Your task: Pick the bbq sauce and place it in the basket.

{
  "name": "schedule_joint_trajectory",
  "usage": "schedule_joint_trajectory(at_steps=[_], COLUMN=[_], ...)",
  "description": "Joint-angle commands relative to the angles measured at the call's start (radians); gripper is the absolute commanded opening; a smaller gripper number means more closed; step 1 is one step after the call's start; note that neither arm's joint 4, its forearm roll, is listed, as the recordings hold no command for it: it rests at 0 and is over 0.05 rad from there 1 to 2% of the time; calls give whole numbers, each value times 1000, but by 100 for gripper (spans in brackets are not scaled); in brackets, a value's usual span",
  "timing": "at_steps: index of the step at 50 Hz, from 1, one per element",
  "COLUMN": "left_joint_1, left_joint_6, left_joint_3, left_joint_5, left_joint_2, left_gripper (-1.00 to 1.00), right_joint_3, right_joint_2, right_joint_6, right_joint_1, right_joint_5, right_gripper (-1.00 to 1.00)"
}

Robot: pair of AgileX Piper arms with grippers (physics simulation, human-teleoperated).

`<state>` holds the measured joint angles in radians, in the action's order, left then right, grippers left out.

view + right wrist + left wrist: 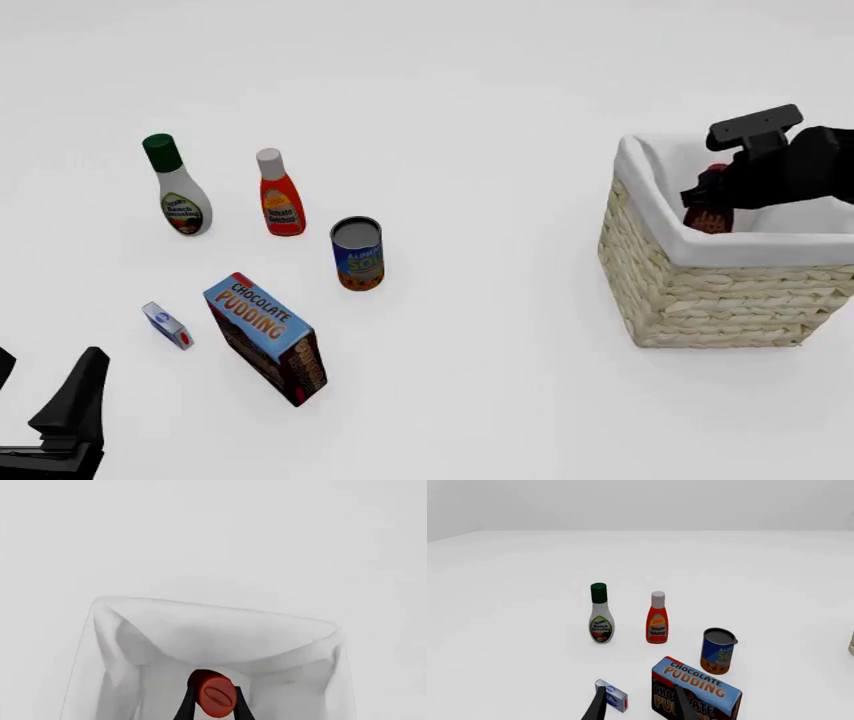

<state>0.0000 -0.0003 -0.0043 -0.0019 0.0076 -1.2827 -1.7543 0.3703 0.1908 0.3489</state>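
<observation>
Now over the basket (pixel 694 290), the right end effector (pixel 705 205) grips the bbq sauce (pixel 707 212) inside the lined rim; lowering further before letting go should keep it from toppling.

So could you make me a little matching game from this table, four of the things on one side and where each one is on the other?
Things:
1. bbq sauce
2. ranch dressing bottle
3. soup can
4. chocolate pudding box

Places:
A. standing just left of the ketchup bottle
B. held by the right gripper inside the basket
C. nearest the left gripper, beside a small blue and white box
D. between the ketchup bottle and the pudding box

Pairs: 1-B, 2-A, 3-D, 4-C
</observation>
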Motion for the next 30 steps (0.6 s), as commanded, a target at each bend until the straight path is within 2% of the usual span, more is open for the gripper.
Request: schedule_joint_trajectory(at_steps=[1,7,8,30], left_joint_1=[0,0,0,0], left_joint_6=[0,0,0,0], left_joint_3=[0,0,0,0], left_joint_5=[0,0,0,0], left_joint_2=[0,0,0,0], left_gripper=[100,100,100,100], right_joint_3=[-4,-7,-8,-17], right_joint_2=[-15,-15,-16,21], right_joint_6=[-13,-5,-7,-3], right_joint_1=[1,2,1,4], right_joint_5=[-14,-12,-11,17], right_gripper=[-100,-100,100,100])
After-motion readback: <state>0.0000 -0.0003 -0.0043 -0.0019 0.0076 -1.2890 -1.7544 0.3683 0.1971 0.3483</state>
